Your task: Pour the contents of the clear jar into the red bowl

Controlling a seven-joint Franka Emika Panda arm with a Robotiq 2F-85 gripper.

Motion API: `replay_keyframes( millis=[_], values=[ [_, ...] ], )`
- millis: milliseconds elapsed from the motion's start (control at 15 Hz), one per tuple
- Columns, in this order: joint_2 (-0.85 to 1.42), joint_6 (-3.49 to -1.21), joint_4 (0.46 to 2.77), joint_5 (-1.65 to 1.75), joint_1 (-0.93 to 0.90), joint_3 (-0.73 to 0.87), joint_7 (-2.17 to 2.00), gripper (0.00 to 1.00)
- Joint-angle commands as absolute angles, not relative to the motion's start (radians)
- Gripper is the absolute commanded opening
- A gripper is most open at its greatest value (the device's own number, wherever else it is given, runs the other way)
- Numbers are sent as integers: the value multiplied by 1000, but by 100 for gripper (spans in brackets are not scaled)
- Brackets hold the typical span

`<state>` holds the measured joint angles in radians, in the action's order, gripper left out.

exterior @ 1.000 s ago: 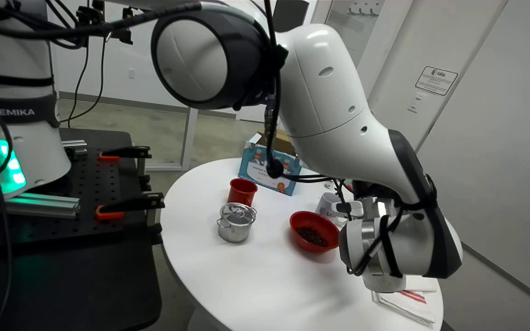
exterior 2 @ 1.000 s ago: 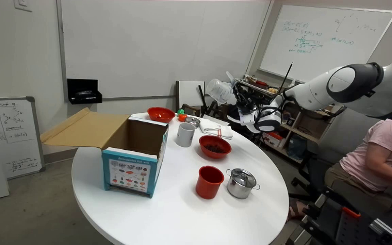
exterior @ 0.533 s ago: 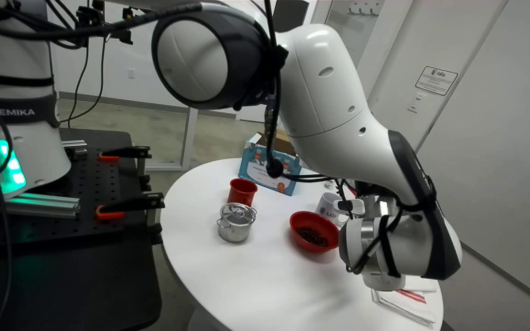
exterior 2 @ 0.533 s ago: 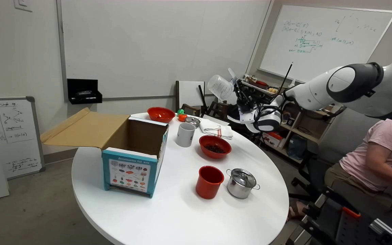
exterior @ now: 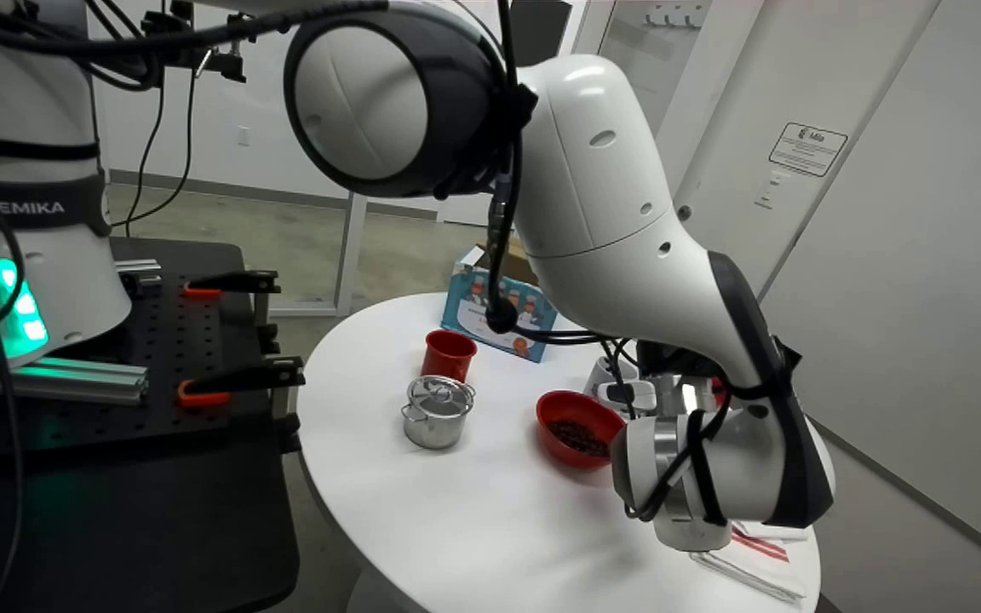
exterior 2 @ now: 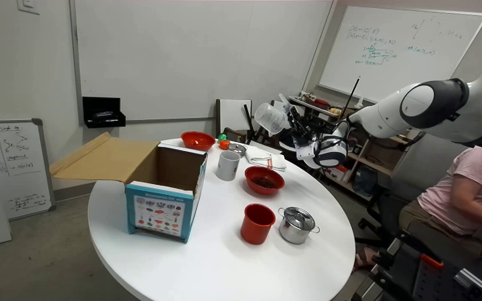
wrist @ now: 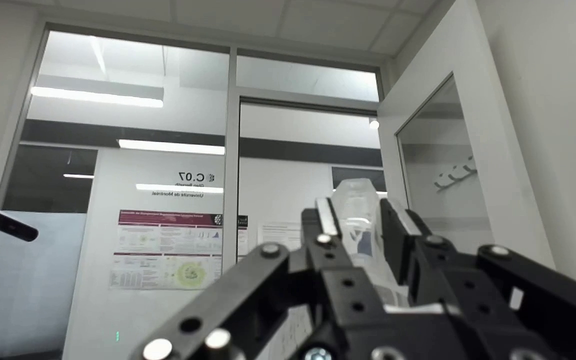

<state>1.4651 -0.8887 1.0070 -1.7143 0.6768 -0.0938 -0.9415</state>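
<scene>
The clear jar is held in the air, tilted, in an exterior view. It looks empty there. The wrist view shows part of the clear jar between the fingers of my gripper, which is shut on it. My gripper is above the far side of the table. The red bowl holds small dark pieces and stands below and nearer than the jar; it also shows in an exterior view. A second red bowl stands at the far edge. My wrist hides jar and fingers in an exterior view.
A white mug stands close to the red bowl. A low silver pan and folded towel lie behind. A red cup, silver pot and open box stand on the round table.
The jar rises slightly, then drops lower, staying tilted. In an exterior view my wrist has shifted a little left, toward the bowl and mug. The things on the table have not moved.
</scene>
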Motion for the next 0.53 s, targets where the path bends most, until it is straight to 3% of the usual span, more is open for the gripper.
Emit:
replay_keyframes(
  millis=[0,467],
  values=[
    [1426,-925,986,-1641,596,-12,-919,7],
    [1263,-1056,986,-1541,450,46,-964,7]
  ],
)
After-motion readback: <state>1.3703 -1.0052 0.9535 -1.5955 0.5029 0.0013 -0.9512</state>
